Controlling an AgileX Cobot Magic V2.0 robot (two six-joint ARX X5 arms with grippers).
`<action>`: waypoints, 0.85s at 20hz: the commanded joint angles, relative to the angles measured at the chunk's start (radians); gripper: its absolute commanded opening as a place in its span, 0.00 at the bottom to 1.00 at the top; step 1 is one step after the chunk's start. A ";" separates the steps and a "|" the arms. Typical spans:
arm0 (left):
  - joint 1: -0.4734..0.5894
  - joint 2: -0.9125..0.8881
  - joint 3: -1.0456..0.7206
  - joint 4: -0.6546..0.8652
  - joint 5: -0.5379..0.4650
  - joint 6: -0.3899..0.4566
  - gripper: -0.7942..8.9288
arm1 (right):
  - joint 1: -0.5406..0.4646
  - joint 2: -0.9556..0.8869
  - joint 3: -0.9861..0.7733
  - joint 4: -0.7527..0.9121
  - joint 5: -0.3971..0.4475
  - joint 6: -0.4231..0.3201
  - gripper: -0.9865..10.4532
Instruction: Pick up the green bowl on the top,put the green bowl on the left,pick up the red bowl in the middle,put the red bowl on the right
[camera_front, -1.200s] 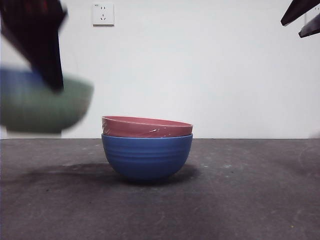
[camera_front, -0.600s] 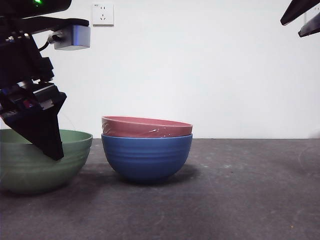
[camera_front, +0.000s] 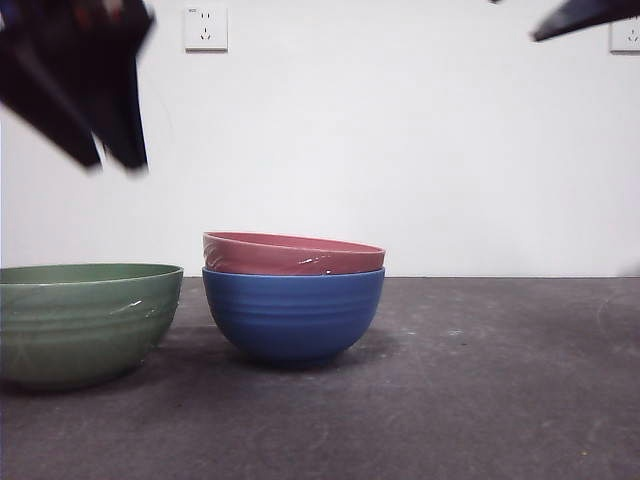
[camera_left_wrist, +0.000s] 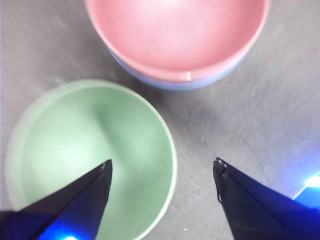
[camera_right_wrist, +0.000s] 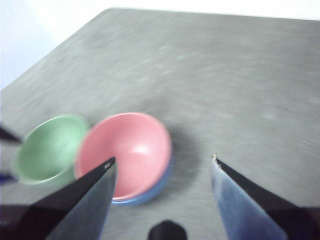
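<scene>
The left tool (camera_front: 95, 150) has let go of the green bowl (camera_front: 85, 320) and lifted, jaws open; the right tool (camera_right_wrist: 162, 165), also open, approaches the red bowl (camera_front: 293, 253).

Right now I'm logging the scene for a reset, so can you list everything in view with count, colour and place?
green bowl: one, sage green, standing on the table beside the stack, apart from it.
red bowl: one, dusty red-pink, nested in the blue bowl.
blue bowl: one, blue, ridged, mid-table, under the red bowl.
table: one, dark grey.
wall sockets: two, white, on the white wall.
left gripper: one, black, open, empty, raised above the green bowl.
right gripper: one, black, open, empty, high over the table, facing the stack.
</scene>
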 joint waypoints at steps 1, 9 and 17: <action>0.029 -0.094 0.052 -0.043 -0.045 -0.022 0.44 | 0.098 0.113 0.106 -0.069 0.002 -0.065 0.36; 0.335 -0.443 0.080 -0.222 -0.041 -0.038 0.44 | 0.402 0.550 0.487 -0.333 0.146 -0.199 0.33; 0.467 -0.509 0.079 -0.369 0.019 -0.040 0.44 | 0.533 0.803 0.545 -0.321 0.228 -0.240 0.33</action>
